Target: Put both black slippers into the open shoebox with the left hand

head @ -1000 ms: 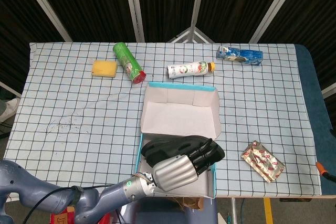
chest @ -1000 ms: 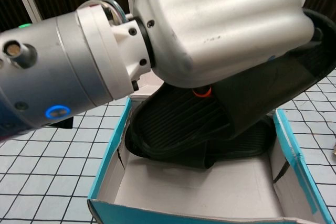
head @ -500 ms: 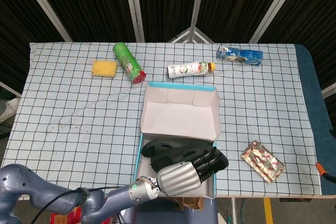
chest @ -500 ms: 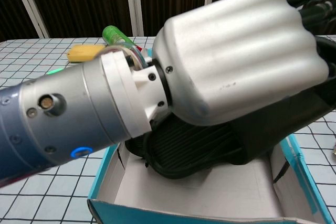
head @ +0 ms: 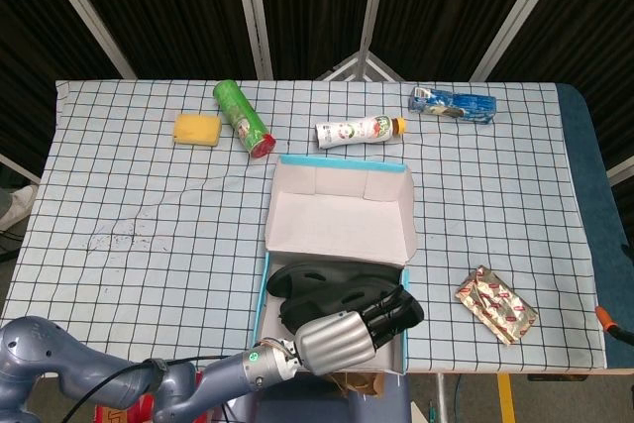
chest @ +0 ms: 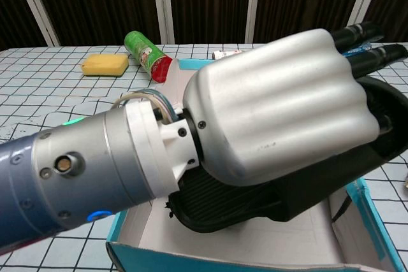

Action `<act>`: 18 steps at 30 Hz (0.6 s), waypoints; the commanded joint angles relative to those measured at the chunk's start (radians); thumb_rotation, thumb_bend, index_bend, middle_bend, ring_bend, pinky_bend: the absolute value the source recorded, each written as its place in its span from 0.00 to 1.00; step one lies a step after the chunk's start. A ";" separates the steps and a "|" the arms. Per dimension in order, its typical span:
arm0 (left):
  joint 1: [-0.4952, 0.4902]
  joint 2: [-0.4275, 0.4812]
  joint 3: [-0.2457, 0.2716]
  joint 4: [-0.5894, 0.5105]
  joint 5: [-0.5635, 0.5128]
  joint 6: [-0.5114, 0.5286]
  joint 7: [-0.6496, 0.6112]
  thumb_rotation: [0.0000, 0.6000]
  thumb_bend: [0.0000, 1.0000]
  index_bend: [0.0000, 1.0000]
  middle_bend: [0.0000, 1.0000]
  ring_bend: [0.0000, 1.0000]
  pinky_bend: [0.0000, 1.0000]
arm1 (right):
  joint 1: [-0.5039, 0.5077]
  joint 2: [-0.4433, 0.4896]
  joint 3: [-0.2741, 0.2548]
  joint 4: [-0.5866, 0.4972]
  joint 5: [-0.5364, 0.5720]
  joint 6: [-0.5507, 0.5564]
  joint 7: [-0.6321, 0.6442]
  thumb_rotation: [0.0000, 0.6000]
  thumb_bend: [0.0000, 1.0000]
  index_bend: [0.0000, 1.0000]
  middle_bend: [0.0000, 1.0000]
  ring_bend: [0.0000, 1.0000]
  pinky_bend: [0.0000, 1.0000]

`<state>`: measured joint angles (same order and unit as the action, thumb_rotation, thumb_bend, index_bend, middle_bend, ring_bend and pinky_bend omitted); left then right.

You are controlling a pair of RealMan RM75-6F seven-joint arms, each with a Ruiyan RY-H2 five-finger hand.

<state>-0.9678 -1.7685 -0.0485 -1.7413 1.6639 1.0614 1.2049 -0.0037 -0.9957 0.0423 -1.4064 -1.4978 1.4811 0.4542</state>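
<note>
Fingers of left hand wrapped over black slippers inside open shoebox on checkered surface; whether clamped, unclear

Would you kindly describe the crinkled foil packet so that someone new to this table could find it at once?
Start at the open shoebox in the middle of the checked table and look to its right, toward the near edge. The foil packet lies there flat and alone, the only silvery, crumpled thing with red markings; the other items sit along the far side.
</note>
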 commanded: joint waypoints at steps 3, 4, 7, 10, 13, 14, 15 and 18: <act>0.006 -0.016 0.003 0.006 0.007 -0.018 0.004 1.00 0.34 0.45 0.46 0.01 0.00 | 0.000 0.000 -0.001 -0.001 -0.002 0.001 -0.001 1.00 0.31 0.06 0.02 0.00 0.00; 0.008 -0.021 0.006 0.007 0.007 -0.022 0.002 1.00 0.34 0.45 0.46 0.01 0.00 | 0.000 0.001 0.000 -0.001 -0.002 0.001 0.000 1.00 0.31 0.06 0.02 0.00 0.00; 0.016 -0.029 0.012 0.013 0.007 -0.031 0.002 1.00 0.34 0.45 0.46 0.01 0.00 | -0.001 0.001 0.000 0.001 0.001 0.000 0.002 1.00 0.31 0.06 0.02 0.00 0.00; 0.025 -0.032 0.017 0.017 0.005 -0.038 0.004 1.00 0.34 0.45 0.46 0.01 0.00 | -0.001 0.002 0.000 0.002 0.001 0.000 0.005 1.00 0.31 0.06 0.02 0.00 0.00; 0.035 -0.032 0.028 0.024 0.007 -0.046 0.007 1.00 0.34 0.45 0.46 0.01 0.00 | -0.001 0.001 0.000 0.002 0.000 0.001 0.005 1.00 0.31 0.06 0.02 0.00 0.00; 0.039 -0.033 0.032 0.027 0.006 -0.050 0.007 1.00 0.34 0.45 0.46 0.01 0.00 | -0.001 0.001 0.000 0.002 0.000 0.000 0.006 1.00 0.31 0.06 0.02 0.00 0.00; 0.044 -0.034 0.040 0.036 0.000 -0.059 0.008 1.00 0.34 0.45 0.46 0.01 0.00 | -0.001 0.001 0.000 0.002 0.001 -0.001 0.005 1.00 0.31 0.06 0.02 0.00 0.00; 0.050 -0.039 0.044 0.046 -0.003 -0.071 0.008 1.00 0.34 0.45 0.46 0.01 0.00 | 0.000 0.001 0.000 0.000 0.000 -0.002 0.003 1.00 0.31 0.06 0.02 0.00 0.00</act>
<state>-0.9192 -1.8063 -0.0056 -1.6973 1.6622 0.9927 1.2127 -0.0036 -0.9944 0.0423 -1.4060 -1.4976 1.4787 0.4572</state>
